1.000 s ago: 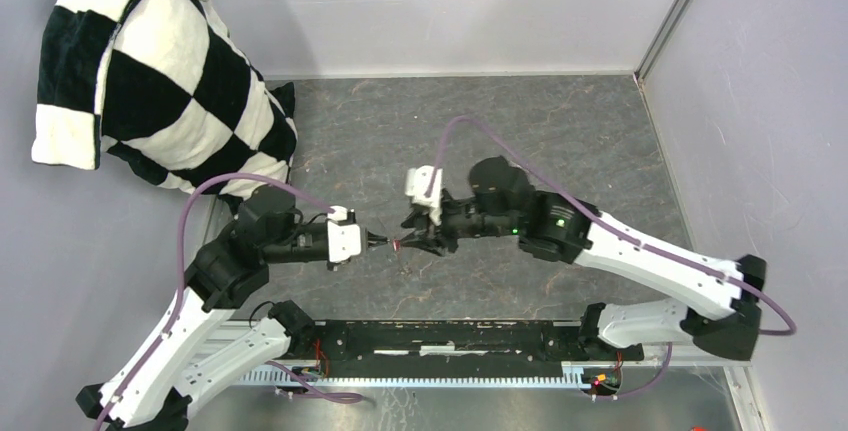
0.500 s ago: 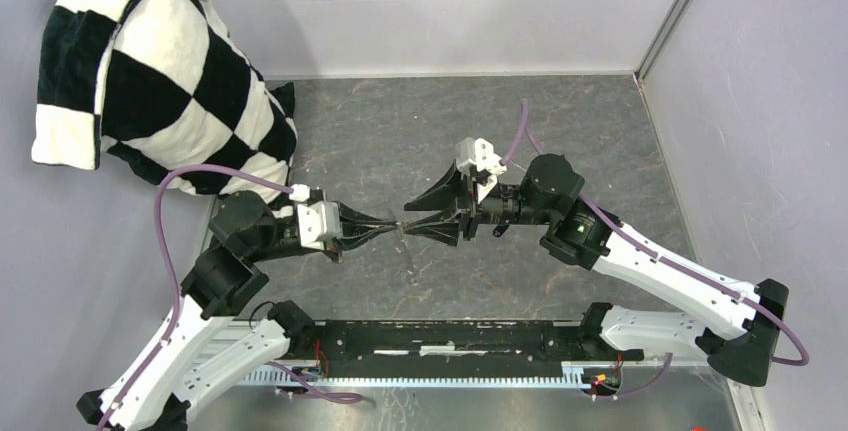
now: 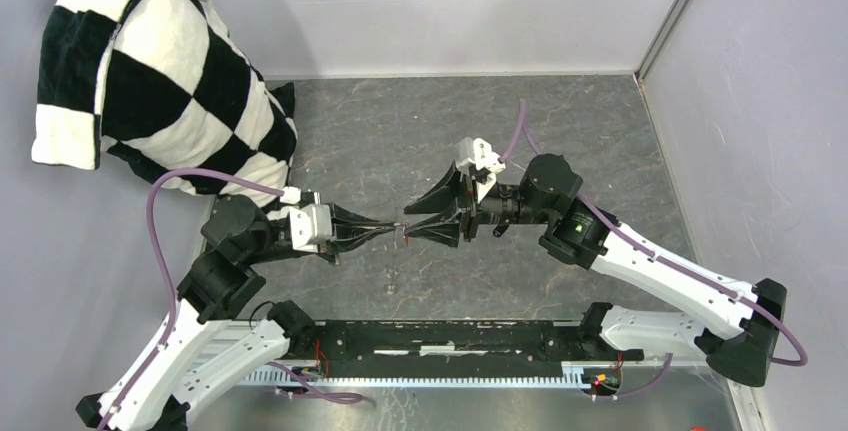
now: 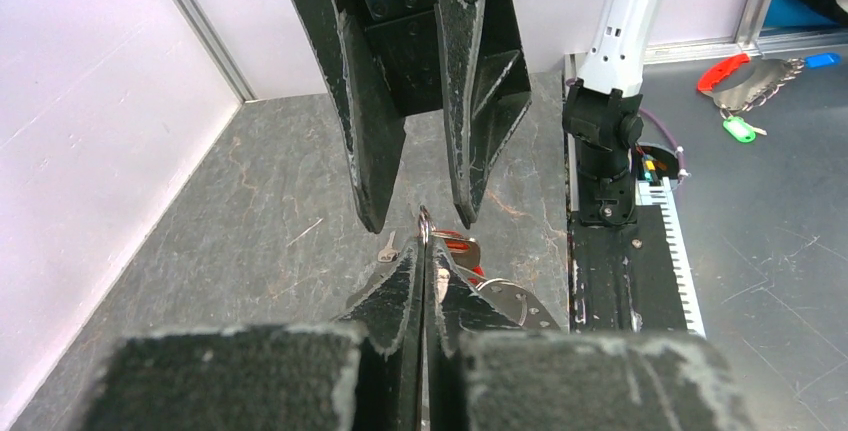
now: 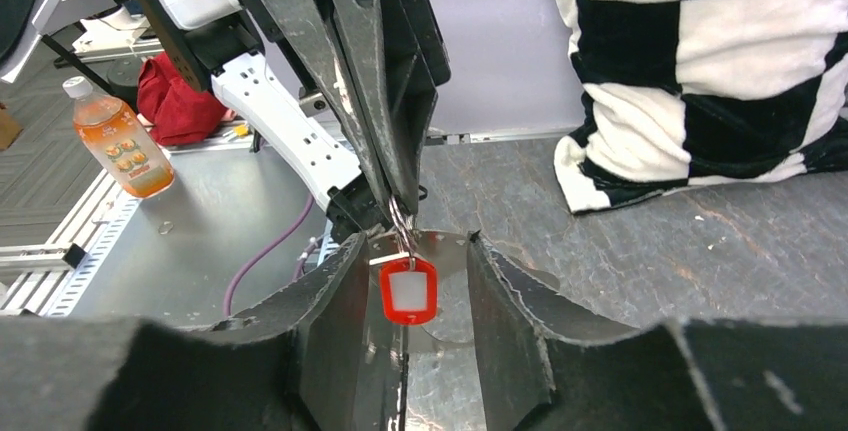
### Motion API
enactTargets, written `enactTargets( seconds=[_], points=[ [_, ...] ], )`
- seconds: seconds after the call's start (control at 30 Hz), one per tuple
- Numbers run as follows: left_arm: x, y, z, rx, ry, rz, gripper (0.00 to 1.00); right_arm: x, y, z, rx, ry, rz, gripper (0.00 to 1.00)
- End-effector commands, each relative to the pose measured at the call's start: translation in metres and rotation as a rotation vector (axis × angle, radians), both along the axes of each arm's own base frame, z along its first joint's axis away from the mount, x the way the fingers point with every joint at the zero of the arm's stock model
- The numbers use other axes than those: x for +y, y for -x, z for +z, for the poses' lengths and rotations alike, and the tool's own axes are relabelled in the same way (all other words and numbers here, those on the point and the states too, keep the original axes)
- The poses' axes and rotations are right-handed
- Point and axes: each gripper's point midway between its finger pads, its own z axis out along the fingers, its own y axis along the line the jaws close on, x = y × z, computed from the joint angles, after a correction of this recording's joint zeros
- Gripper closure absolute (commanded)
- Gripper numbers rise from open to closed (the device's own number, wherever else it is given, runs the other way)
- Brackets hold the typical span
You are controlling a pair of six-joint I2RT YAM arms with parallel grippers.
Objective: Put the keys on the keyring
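Top external: arms tip to tip; left claw [image 3: 394, 226] pinching keyring [image 4: 424, 222] (red tag [image 5: 408, 291] dangling), right claw [image 3: 408, 225] spread.

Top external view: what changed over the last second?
The right arm swung its wrist back to the right and rolled it. The right gripper now shows its fingers spread wide. The left arm drew its wrist back leftward, mostly in the first half second. Unchanged: both sets of fingertips still meet at the same spot, with the left gripper shut on the thin silvery metal keyring, red plastic tag hanging.

Marbled grey tabletop [image 3: 400, 121], lilac walls [image 3: 450, 1]
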Motion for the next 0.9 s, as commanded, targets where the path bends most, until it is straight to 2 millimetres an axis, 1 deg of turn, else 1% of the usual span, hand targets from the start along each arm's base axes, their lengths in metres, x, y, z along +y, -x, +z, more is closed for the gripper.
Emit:
enactTargets(
  seconds=[0.0, 0.1, 0.17, 0.33, 0.5, 0.63, 0.77, 0.87],
  points=[
    [0.003, 0.008, 0.024, -0.075, 0.05, -0.023, 0.98, -0.001, -0.005, -0.002, 0.02, -0.003, -0.027, 0.51],
    [0.003, 0.008, 0.024, -0.084, 0.05, -0.02, 0.98, 0.002, -0.003, -0.005, 0.03, 0.004, -0.008, 0.5],
    [0.003, 0.006, 0.024, -0.089, 0.051, -0.012, 0.98, 0.003, -0.002, -0.008, 0.034, 0.007, 0.003, 0.51],
    [0.005, 0.002, 0.026, -0.101, 0.062, 0.014, 0.98, 0.004, -0.003, -0.015, 0.042, 0.024, 0.003, 0.6],
    [0.006, 0.0, 0.028, -0.107, 0.068, 0.034, 0.98, 0.003, -0.007, -0.026, 0.046, 0.057, -0.021, 0.78],
    [0.006, -0.002, 0.027, -0.109, 0.07, 0.043, 0.98, 0.002, -0.007, -0.028, 0.046, 0.06, -0.028, 0.92],
    [0.006, -0.004, 0.026, -0.11, 0.07, 0.047, 0.98, 0.002, -0.006, -0.032, 0.051, 0.067, -0.02, 0.94],
    [0.006, -0.004, 0.026, -0.109, 0.066, 0.044, 0.98, 0.002, -0.004, -0.035, 0.054, 0.07, -0.008, 0.92]
  ],
)
